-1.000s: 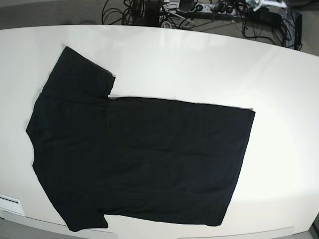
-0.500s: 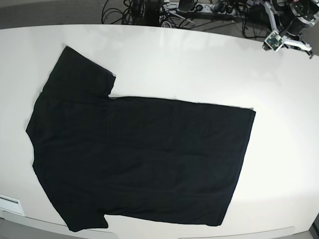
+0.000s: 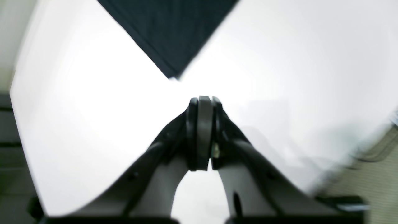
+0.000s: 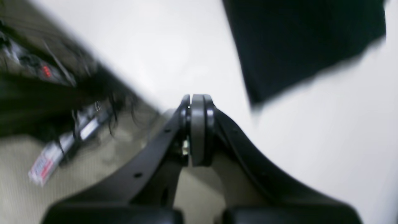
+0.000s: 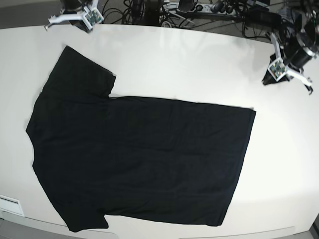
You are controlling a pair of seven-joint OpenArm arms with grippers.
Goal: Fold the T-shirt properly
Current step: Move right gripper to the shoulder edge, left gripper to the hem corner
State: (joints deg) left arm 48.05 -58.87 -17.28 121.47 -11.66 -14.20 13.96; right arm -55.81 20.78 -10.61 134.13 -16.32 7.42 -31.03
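Both claws are pinched shut and empty: the left claw (image 5: 286, 70) has come in at the far right, the right claw (image 5: 75, 15) at the far left, so folding is only starting. The large black cloth T-shirt (image 5: 134, 154) lies flat, unmoved, on the white surface (image 5: 199, 64). No writing is legible.

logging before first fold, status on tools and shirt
Left tool and right tool shut, empty. Large black cloth T-shirt flat on white table, unfolded. Nothing on it.

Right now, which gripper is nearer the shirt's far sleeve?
Right gripper, just beyond the far sleeve of the T-shirt, by the table's far edge. Left gripper hangs off past the hem.
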